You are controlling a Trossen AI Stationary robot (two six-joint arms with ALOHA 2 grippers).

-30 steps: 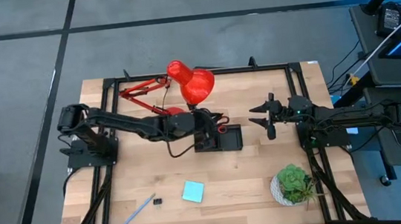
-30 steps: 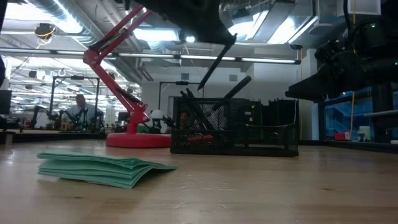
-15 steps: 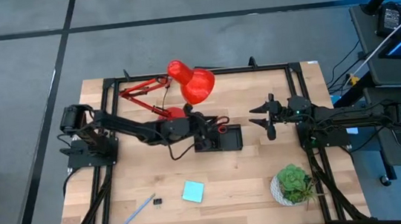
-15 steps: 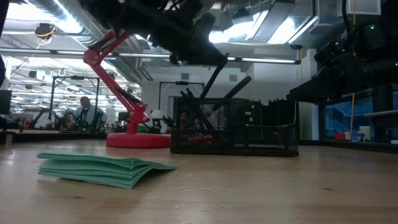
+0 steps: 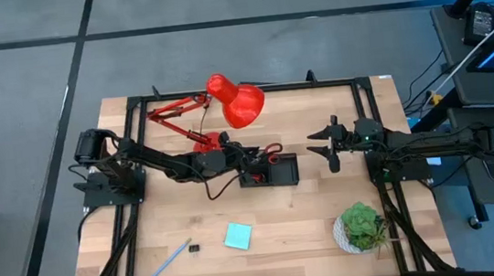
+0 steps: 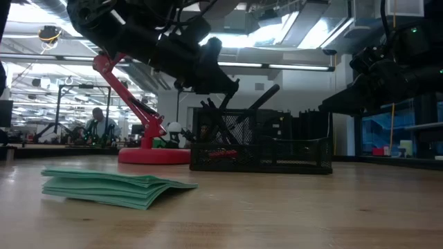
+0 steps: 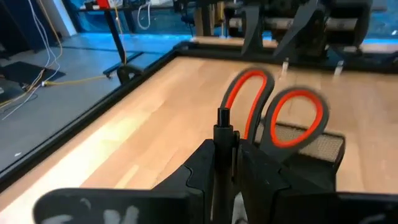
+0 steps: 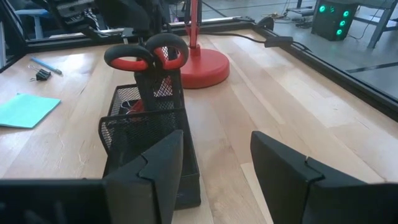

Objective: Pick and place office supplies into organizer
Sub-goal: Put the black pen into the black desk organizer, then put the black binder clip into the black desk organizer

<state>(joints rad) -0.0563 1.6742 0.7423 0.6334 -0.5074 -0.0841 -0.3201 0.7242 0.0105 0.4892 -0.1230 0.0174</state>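
Left gripper [image 5: 248, 161] low over the left end of the black mesh organizer [image 5: 280, 172], fingers [image 7: 258, 177] clamped on a thin black pen [image 7: 224, 134] standing upright between them. Red-handled scissors [image 8: 148, 53] standing handles-up in the organizer's tall compartment, just beyond the pen. Right gripper [image 5: 331, 144] hovering right of the organizer, fingers spread, empty. Teal sticky-note pad [image 5: 237, 236], light-blue pen [image 5: 170, 260] and small black clip [image 5: 194, 248] lying on the near table; red lamp [image 5: 235, 102] at the far side.
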